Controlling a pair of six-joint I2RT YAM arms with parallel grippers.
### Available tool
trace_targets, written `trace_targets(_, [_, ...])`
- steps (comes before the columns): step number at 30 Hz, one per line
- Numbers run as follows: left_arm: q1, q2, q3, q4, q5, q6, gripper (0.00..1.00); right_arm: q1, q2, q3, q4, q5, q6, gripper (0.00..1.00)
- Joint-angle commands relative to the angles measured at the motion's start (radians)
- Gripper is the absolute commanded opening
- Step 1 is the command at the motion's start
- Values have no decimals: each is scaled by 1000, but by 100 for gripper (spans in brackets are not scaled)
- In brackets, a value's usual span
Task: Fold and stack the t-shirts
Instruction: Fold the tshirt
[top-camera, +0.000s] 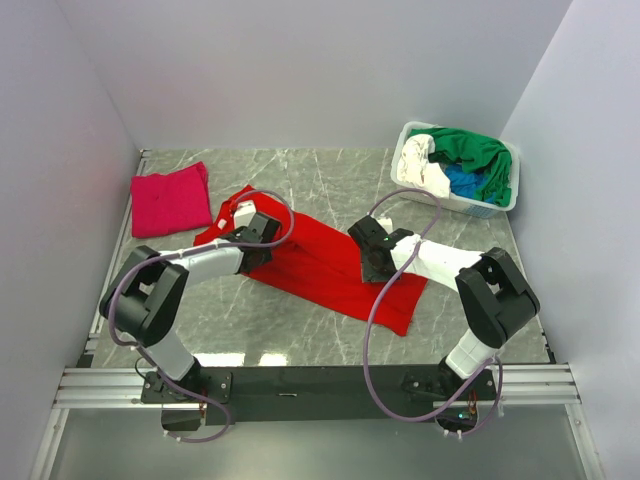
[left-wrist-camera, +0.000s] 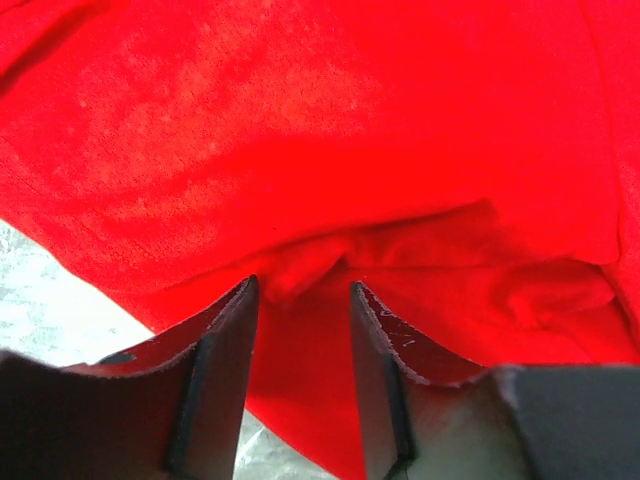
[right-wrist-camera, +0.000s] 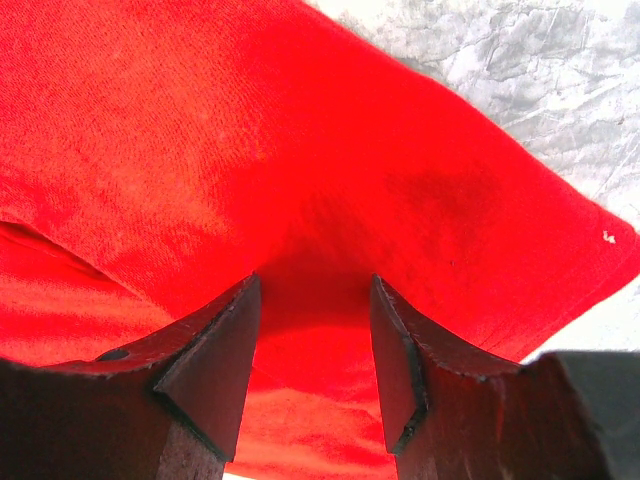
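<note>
A bright red t-shirt (top-camera: 322, 268) lies partly folded as a long diagonal strip across the middle of the table. My left gripper (top-camera: 258, 232) is low over its upper left end, jaws open, with a bunched fold of red cloth (left-wrist-camera: 300, 120) just past the fingertips (left-wrist-camera: 240, 300). My right gripper (top-camera: 371, 250) is low over the shirt's right part, jaws open astride a folded layer of red cloth (right-wrist-camera: 250, 130), near its edge. A magenta-pink t-shirt (top-camera: 170, 198) lies folded at the far left. Green (top-camera: 480, 150), white (top-camera: 422, 165) and blue (top-camera: 462, 182) shirts lie in the basket.
The white plastic basket (top-camera: 455, 205) stands at the back right corner. The grey marble table (top-camera: 300, 175) has white walls on the left, back and right. A metal rail runs along the left edge and the near edge.
</note>
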Motion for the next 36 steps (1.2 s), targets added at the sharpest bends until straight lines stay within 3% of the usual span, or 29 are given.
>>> trace_targets(1, [-3, 7, 41, 39, -45, 16, 45, 8, -23, 4, 3, 30, 10, 55])
trace_targets(13, [-2, 35, 61, 39, -88, 39, 43, 7, -13, 14, -5, 33, 11, 55])
trace_targets(16, [-2, 43, 63, 39, -88, 39, 34, 7, -20, 10, -8, 39, 11, 55])
trace_targets(20, [0, 37, 58, 34, -89, 41, 13, 7, -22, 5, -8, 41, 14, 55])
trace_targets(24, [-2, 20, 47, 17, -88, 44, 1, 7, -22, 5, -8, 41, 17, 55])
trace_targets(36, [-3, -77, -6, -32, 85, 111, 1, 7, -31, 7, -14, 42, 24, 55])
